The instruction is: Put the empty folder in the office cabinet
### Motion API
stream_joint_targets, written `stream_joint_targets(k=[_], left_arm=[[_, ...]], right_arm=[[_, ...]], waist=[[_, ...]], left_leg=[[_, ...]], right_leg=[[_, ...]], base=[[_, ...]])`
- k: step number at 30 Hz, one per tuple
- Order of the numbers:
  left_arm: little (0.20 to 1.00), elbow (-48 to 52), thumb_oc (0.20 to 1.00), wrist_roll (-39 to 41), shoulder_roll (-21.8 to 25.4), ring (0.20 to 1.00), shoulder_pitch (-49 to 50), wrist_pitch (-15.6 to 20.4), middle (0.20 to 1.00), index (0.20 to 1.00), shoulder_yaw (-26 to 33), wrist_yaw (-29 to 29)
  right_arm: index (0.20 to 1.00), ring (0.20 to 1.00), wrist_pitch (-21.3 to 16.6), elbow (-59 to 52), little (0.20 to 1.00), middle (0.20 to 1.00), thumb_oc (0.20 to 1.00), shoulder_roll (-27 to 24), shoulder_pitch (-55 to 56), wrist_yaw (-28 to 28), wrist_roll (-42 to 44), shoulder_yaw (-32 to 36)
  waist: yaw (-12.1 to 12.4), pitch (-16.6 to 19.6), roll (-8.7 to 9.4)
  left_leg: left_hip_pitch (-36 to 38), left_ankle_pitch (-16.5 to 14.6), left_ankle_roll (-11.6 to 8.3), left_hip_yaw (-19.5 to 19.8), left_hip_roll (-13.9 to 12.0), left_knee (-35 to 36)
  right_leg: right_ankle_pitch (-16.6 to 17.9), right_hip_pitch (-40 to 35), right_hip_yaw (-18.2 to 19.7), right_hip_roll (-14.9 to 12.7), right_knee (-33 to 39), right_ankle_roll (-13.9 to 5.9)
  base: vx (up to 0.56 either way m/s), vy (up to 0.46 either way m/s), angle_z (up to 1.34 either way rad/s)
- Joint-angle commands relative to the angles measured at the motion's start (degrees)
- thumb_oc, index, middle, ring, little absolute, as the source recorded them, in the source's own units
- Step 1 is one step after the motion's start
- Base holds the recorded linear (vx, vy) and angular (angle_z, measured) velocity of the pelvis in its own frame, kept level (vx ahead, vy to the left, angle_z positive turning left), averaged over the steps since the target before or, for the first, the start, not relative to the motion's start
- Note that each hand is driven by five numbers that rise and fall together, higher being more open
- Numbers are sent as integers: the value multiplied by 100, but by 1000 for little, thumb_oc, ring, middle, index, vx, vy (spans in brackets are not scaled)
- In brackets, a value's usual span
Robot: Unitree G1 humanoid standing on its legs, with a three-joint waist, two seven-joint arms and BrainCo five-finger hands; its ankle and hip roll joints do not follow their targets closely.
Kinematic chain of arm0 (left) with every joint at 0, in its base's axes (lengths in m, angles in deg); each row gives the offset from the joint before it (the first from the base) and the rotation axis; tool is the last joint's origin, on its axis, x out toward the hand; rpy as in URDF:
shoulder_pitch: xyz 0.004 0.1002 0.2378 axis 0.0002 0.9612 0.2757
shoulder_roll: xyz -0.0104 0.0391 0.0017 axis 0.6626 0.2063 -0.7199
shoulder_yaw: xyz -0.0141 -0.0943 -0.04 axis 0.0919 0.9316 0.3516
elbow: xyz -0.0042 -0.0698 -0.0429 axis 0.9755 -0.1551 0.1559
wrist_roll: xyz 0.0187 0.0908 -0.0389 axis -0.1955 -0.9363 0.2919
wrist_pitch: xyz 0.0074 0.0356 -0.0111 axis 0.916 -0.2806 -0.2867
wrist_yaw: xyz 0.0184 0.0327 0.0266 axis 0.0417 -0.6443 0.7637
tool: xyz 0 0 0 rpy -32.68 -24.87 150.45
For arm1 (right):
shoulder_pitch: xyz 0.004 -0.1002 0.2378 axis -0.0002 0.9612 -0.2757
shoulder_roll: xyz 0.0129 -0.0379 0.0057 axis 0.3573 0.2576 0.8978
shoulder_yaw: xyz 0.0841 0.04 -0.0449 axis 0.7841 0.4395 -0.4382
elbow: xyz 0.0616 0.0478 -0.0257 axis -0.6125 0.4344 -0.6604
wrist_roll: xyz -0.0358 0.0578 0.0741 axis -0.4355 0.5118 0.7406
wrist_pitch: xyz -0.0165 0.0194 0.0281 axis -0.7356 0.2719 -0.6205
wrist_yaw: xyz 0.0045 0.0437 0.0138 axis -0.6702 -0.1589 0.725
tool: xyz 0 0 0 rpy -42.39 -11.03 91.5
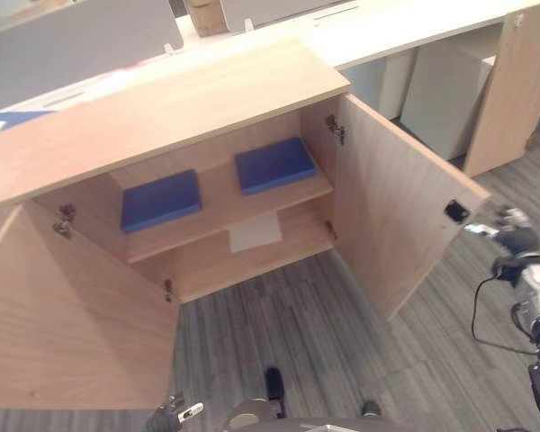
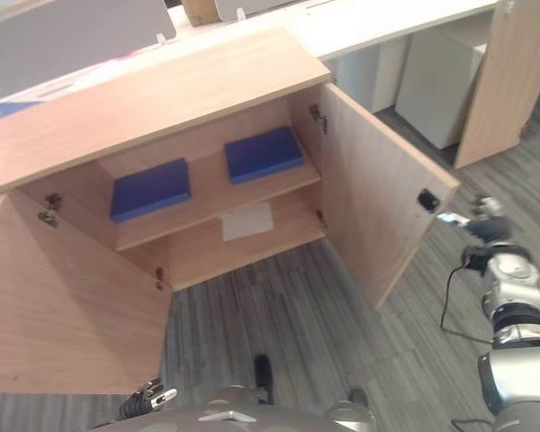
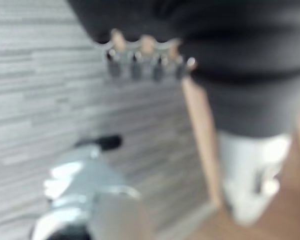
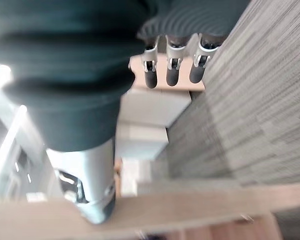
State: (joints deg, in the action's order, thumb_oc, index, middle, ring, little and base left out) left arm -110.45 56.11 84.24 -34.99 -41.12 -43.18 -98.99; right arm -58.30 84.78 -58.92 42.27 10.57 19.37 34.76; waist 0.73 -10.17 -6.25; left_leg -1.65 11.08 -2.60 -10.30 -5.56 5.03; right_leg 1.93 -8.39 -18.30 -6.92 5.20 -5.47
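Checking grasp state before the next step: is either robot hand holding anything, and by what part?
Nothing is held. The right robot hand hangs open beside the open cabinet door; the left robot hand is low, empty. Two blue folders lie on the shelf.

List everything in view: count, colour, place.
Cabinet: 1, light wood, centre, both doors swung open.
Left door: 1, light wood, open toward the robot's left.
Right door: 1, light wood, open toward the robot's right, a dark fitting near its outer edge.
Folders: 2, blue, lying flat side by side on the cabinet's upper shelf.
Paper sheet: 1, white, flat on the lower shelf.
Desk: 1, white top with wood side panel, behind the cabinet.
Pedestal units: 2, white, under the desk.
Floor: grey striped carpet.
Left hand: low, by the left door's bottom edge, holding nothing visible.
Right hand: just outside the right door's edge, fingers relaxed, empty.
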Motion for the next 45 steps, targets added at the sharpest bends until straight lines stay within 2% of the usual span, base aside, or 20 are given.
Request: stream_joint_targets(k=[1, 3, 6, 8, 12, 16, 22, 26, 34, 37, 40, 45], left_arm=[[1000, -152, 1000, -204, 342, 1000, -482, 70, 1000, 1000, -93, -47], [1000, -110, 1000, -202, 379, 1000, -474, 39, 1000, 1000, -20, -51], [1000, -82, 1000, -171, 382, 1000, -460, 30, 1000, 1000, 12, -44], [1000, 57, 1000, -234, 336, 1000, -398, -17, 1000, 1000, 81, 25], [1000, 96, 1000, -152, 276, 1000, -360, 60, 1000, 1000, 156, 81], [1000, 196, 1000, -78, 198, 1000, -346, 137, 1000, 1000, 223, 197], [1000, 255, 1000, -172, 164, 1000, -371, 219, 1000, 1000, 224, 413], [1000, 282, 1000, -325, 207, 1000, -459, 344, 1000, 1000, 266, 796], [1000, 319, 1000, -205, 409, 1000, -690, 566, 1000, 1000, 458, 1441], [1000, 361, 1000, -114, 414, 1000, -688, 725, 1000, 1000, 592, 1736], [1000, 431, 1000, 63, 399, 1000, -620, 1029, 1000, 1000, 802, 2180], [1000, 1099, 1000, -238, 324, 1000, -299, 1687, 1000, 1000, 1434, 3210]], right_arm=[[1000, 1000, -315, -248, 1000, 1000, 1000, 240, -439, 646, -219, -153], [1000, 1000, -283, -545, 1000, 1000, 1000, 436, -288, 897, -81, -326], [1000, 1000, -341, -803, 1000, 1000, 1000, 574, -99, 803, -231, -430], [1000, 1000, -470, -1219, 1000, 1000, 1000, 795, 310, 527, -504, -535], [1000, 1000, -710, -1525, 1000, 1000, 1000, 999, 606, 468, -799, -749], [1000, 1000, -764, -1794, 1000, 1000, 1000, 1274, 599, 210, -870, -1141], [1000, 1000, -723, -1633, 1000, 1000, 1000, 1515, 222, -62, -763, -1343], [1000, 1000, -591, -1156, 1000, 1000, 1000, 1717, -209, -507, -757, -1375], [1000, 1000, -231, -255, 1000, 1000, 1000, 1706, -723, -1038, -672, -1013], [1000, 1000, -241, -80, 1000, 1000, 1000, 1634, -579, -1092, -764, -872], [1000, 1000, -254, -92, 1000, 1000, 1000, 1576, -215, -873, -727, -750], [1000, 1000, -152, -756, 1000, 1000, 1000, 1660, 1161, -870, -1055, -789]], waist=[[369, -91, 154], [377, -99, 215], [386, -84, 253], [418, -47, 323], [457, -17, 409], [599, 13, 519], [798, 56, 612], [981, 61, 644], [1159, 66, 626], [1184, 69, 628], [1193, 58, 645], [1208, -91, 698]], left_leg=[[608, -869, -273, -143, -94, -3], [627, -862, -282, -138, -128, -3], [630, -867, -280, -120, -135, -3], [639, -875, -271, -102, -155, -3], [648, -892, -252, -98, -175, -3], [678, -942, -199, -36, -147, -3], [700, -1013, -143, 62, -78, -3], [738, -1061, -88, 135, -6, -3], [764, -1103, -46, 277, 53, -3], [764, -1105, -45, 335, 46, -3], [754, -1084, -69, 402, 12, -3], [673, -1022, -89, 528, -26, -3]], right_leg=[[-131, 193, -210, -207, -73, 53], [-136, 155, -231, -177, -67, 57], [-144, 127, -257, -163, -55, 57], [-145, 79, -306, -148, -38, 47], [-153, 47, -344, -123, -32, 47], [-149, -29, -413, -129, -24, 30], [-129, -103, -502, -157, -20, -11], [-90, -166, -574, -213, -21, -49], [-90, -226, -643, -256, -29, -65], [-105, -248, -657, -248, -27, -48], [-130, -268, -672, -221, -31, -16], [-156, -263, -716, -202, -59, 28]], base=[[8, -19, 6], [13, -11, 8], [27, 9, 6], [51, 26, 13], [45, 43, 9], [76, 88, 7], [63, 58, 14], [72, 66, 17], [0, 21, 18], [-20, -6, 5], [-24, -1, 3], [-58, 42, 8]])
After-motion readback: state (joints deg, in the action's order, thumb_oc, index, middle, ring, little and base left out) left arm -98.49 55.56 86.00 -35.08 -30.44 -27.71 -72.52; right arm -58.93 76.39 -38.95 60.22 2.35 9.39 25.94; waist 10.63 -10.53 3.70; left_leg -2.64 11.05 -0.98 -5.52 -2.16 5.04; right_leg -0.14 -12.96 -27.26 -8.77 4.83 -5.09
